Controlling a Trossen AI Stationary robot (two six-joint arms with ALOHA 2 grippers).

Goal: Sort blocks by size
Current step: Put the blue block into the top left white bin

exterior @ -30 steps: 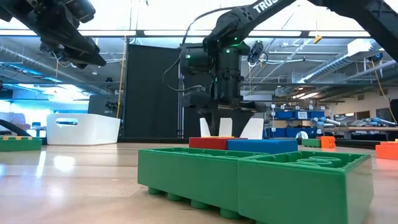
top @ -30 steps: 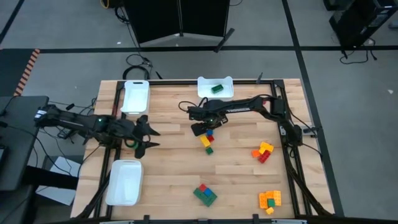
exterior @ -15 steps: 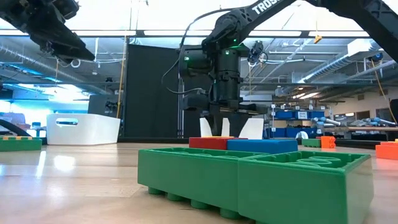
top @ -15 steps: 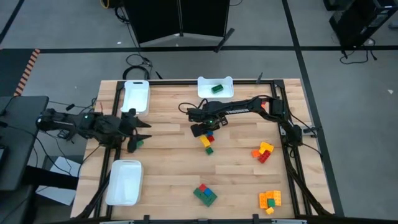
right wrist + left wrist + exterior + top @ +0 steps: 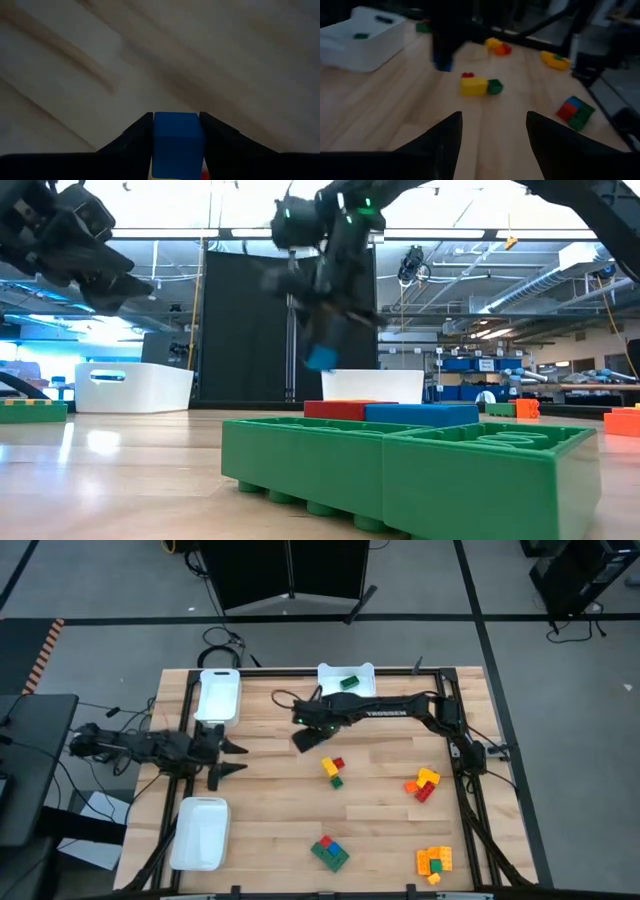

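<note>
My right gripper hangs above the table's far middle, shut on a small blue block, which the low view shows in the air. A red, yellow and green cluster of blocks lies on the wood just to its right. Other clusters lie at the right, the near middle and the near right. My left gripper stands open near the table's left edge, nothing between its fingers. My right gripper pinches the blue block by two opposite sides between its two fingers. The fingers come steeply from above, pointing down. The block is lifted clear of the table and of the other blocks.
White trays stand at the far left, the far middle with a green block in it, and the near left. Bare wood lies between the left gripper and the clusters.
My right gripper has taken the blue block off the red, yellow and green cluster, risen with it and swung toward the table's far left. The cluster stays on the table. My left arm has drawn back toward the left edge and sunk a little.
</note>
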